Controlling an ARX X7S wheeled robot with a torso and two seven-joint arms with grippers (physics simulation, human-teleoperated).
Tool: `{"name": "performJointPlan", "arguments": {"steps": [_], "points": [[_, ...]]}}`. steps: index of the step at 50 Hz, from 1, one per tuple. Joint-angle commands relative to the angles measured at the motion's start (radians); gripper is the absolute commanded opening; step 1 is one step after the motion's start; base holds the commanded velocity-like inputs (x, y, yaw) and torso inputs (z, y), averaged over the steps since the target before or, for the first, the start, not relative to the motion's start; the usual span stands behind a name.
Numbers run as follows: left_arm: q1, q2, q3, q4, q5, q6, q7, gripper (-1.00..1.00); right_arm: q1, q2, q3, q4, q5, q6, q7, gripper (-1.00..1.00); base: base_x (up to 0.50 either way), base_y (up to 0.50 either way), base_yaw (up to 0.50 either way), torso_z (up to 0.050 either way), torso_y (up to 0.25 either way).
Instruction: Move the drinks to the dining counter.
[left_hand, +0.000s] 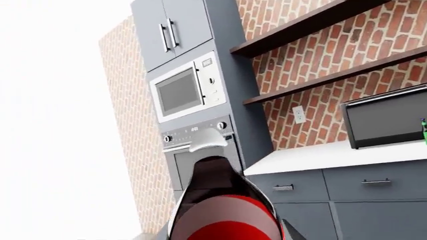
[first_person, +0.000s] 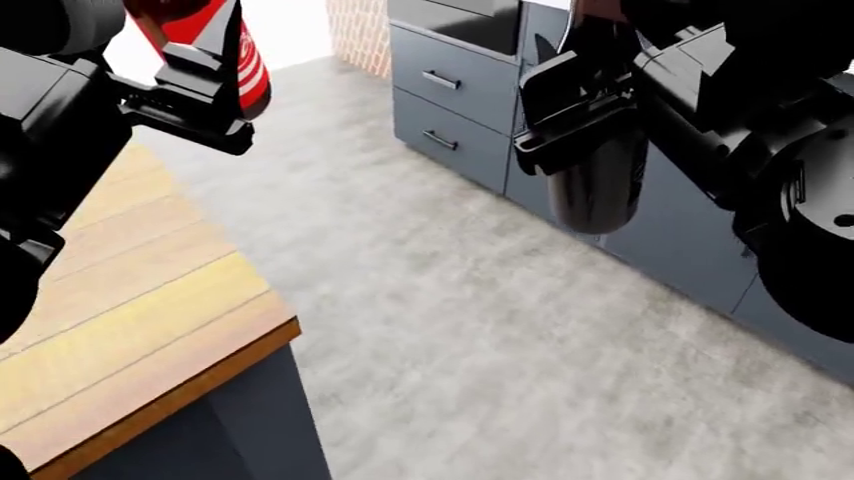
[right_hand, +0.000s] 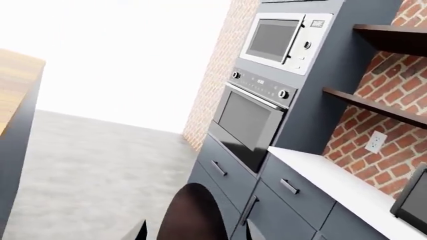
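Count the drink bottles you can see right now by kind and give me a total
Cola bottle, in the left gripper: 1
Dark wine bottle, in the right gripper: 1
Green bottle, on the white counter: 1
Total: 3

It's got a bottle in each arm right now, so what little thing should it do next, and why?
Probably keep both bottles held and move the base nearer to the wooden dining counter. In the head view the cola bottle is not over the planks yet. The right end effector holds the dark wine bottle out over the grey floor, further from the counter.
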Motion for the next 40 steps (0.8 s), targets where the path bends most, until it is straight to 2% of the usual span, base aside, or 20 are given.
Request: {"name": "performJointPlan", "arguments": {"steps": [1, 7, 9, 40], "points": [[0.014, -0.005, -0.015, 0.006, -0.009, 0.009, -0.012, -1.00, 0.014, 0.003, 0.008, -0.004, -0.036, 0.004, -0.002, -1.00, -0.33, 0.38, 0.00, 0.010, 0.000], [0.021, -0.010, -0.023, 0.011, -0.018, 0.005, -0.017, -1.00, 0.006, 0.013, 0.042, -0.041, -0.057, -0.039, -0.006, -1.00, -0.10, 0.15, 0.00, 0.000, 0.003], [0.022, -0.011, -0.023, 0.011, -0.018, 0.006, -0.018, -1.00, 0.026, 0.018, 0.006, -0.052, -0.073, -0.003, 0.007, -1.00, -0.19, 0.16, 0.00, 0.000, 0.000], [0.019, -0.018, -0.017, 0.009, -0.036, 0.009, -0.031, -1.00, 0.025, 0.031, -0.031, -0.046, -0.074, -0.001, -0.010, -1.00, 0.00, 0.00, 0.50, 0.001, 0.002]]}}
